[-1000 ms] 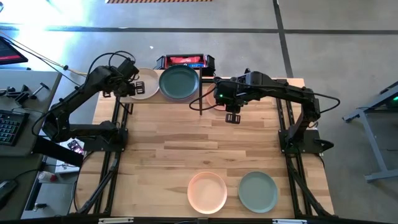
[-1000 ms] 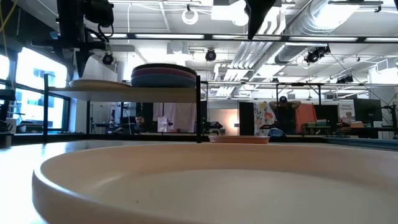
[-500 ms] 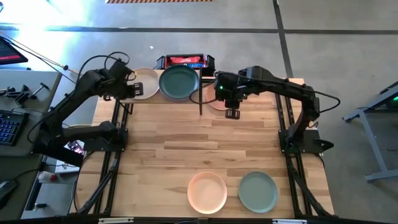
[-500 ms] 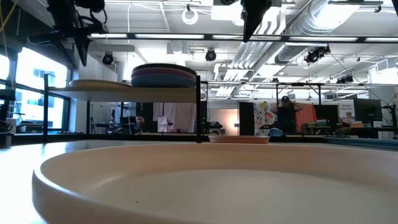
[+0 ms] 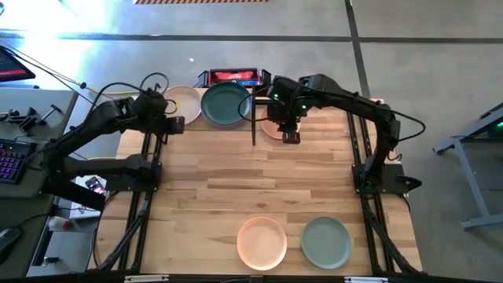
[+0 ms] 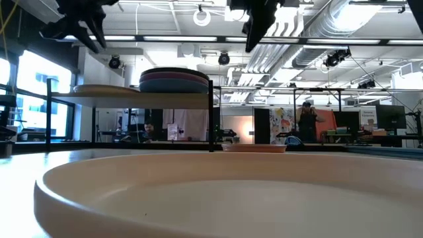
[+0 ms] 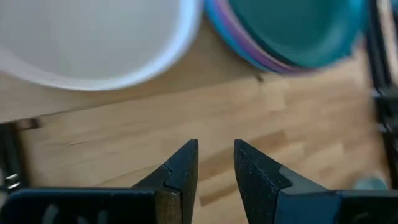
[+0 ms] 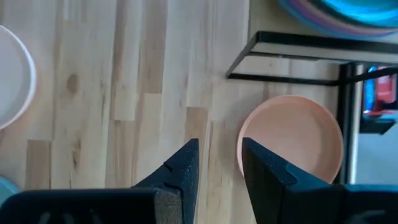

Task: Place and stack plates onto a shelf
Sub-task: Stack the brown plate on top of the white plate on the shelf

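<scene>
Peach is the colour of the plate [image 5: 271,126] we judge to be next: it lies on the tabletop [image 5: 236,189] just beside the shelf [image 5: 208,124], at the shelf's three o'clock in the high view, close to its black corner post. On the shelf board a dark teal plate [image 5: 225,104] tops a stack showing purple and blue rims, and a beige plate [image 5: 182,104] sits alone at the stack's nine o'clock. Two more wait well apart at the table's six o'clock edge: a pale pink plate [image 5: 262,240] and a sage green plate [image 5: 325,240].

Our right gripper [image 5: 290,137] hangs just past the peach plate's five o'clock rim, fingers parted by a narrow gap with nothing between them. Our left gripper [image 5: 176,121] hovers at the seven o'clock side of the beige plate, off the shelf's front edge, likewise slightly open and empty.

To do this pick well, we should bring the right fingers down astride the raised rim on the side away from the post, one inside and one outside, then close firmly. The gap looks barely wider than a rim, so widening it first seems wise. We lift clear of the frame before swinging over a stack.
</scene>
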Controlling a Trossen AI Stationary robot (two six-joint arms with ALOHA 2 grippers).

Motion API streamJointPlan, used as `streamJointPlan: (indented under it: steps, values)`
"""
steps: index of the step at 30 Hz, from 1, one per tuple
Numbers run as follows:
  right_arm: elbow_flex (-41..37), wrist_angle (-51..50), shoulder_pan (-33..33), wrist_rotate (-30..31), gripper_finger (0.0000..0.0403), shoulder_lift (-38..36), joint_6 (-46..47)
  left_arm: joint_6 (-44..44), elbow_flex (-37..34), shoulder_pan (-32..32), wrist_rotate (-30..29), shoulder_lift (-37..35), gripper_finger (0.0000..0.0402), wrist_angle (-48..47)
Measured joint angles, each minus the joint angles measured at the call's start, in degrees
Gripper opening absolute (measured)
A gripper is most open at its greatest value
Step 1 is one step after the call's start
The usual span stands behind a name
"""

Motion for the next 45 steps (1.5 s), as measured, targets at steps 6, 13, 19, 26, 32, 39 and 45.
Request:
streamJointPlan:
  steps: [6, 13, 19, 26, 32, 39, 45]
  values:
    - [0.0, -0.85, -0.76, 0.77, 0.0099, 5.11, 2.76, 0.55, 0.0, -8.69, -0.04, 0.0, 0.0092, 2.01]
    - [0.0, -2.03, -0.72, 0.77, 0.0099, 10.27, 3.94, -0.02, 0.0, -14.66, -0.11, -0.01, 0.0092, 1.61]
    - [0.0, -4.84, -1.06, 0.74, 0.0099, 13.43, 4.91, 1.24, 0.0, -17.76, -0.14, -0.29, 0.0092, -0.99]
    - [0.0, -6.32, -2.88, 0.76, 0.0099, 13.72, 4.82, 0.87, 0.0, -19.65, -1.16, -0.28, 0.0092, -4.59]
    - [0.0, -6.62, -3.65, -1.37, 0.0099, 13.7, 2.84, -1.58, 0.0, -20.48, -1.81, -0.28, 0.0092, -5.57]
    - [0.0, -9.43, -3.85, -1.59, 0.0098, 13.58, 0.24, -1.6, 0.0, -21.33, -1.88, -0.28, 0.0092, -5.8]
    - [0.0, -9.93, -4.88, -1.65, 0.0078, 11.86, 0.24, -1.57, 0.0, -21.75, -1.88, -0.28, 0.0092, -5.8]
